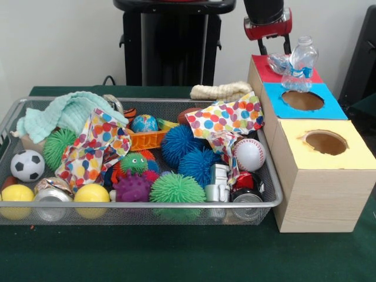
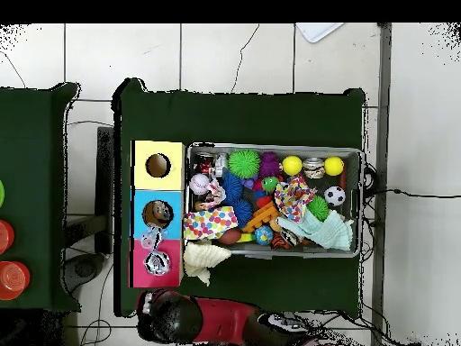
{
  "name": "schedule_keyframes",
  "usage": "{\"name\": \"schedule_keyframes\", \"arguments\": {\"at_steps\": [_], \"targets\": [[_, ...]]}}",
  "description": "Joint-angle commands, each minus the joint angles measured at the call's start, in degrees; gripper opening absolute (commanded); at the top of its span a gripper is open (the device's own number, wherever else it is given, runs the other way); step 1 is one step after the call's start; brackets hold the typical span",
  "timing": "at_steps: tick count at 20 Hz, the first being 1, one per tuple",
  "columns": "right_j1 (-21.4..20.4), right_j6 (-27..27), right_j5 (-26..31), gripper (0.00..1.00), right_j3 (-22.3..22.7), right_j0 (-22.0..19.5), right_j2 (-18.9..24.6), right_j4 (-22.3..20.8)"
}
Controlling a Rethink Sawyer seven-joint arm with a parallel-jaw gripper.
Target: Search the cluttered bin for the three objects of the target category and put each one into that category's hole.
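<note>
you see two clear bottles: one bottle (image 1: 301, 69) upright at the blue hole (image 1: 302, 100), one lying bottle (image 1: 277, 62) on the red box top. the bin (image 1: 275, 202) holds balls, cloths, cans. claw (image 1: 274, 48) above; its spread i cannot tell.

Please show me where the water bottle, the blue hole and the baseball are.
water bottle (image 1: 301, 61), front view, on its clear body.
blue hole (image 1: 302, 100), front view, inside the round opening.
baseball (image 1: 249, 154), front view, on its white middle.

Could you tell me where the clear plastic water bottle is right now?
In the front view, the clear plastic water bottle stands upright at the far rim of the blue-surround round hole, beside the red-surround box top.
</note>
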Motion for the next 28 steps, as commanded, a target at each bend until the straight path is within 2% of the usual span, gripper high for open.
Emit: {"name": "schedule_keyframes", "arguments": {"at_steps": [1,9,28], "targets": [[2.4,12.0,-6.2,1.00,-9.6,-0.4,-0.7,2.1],[2.1,12.5,-6.8,1.00,-9.2,-0.2,-0.8,2.2],[1.1,12.1,-4.2,1.00,-9.1,-0.1,-1.0,2.9]]}}
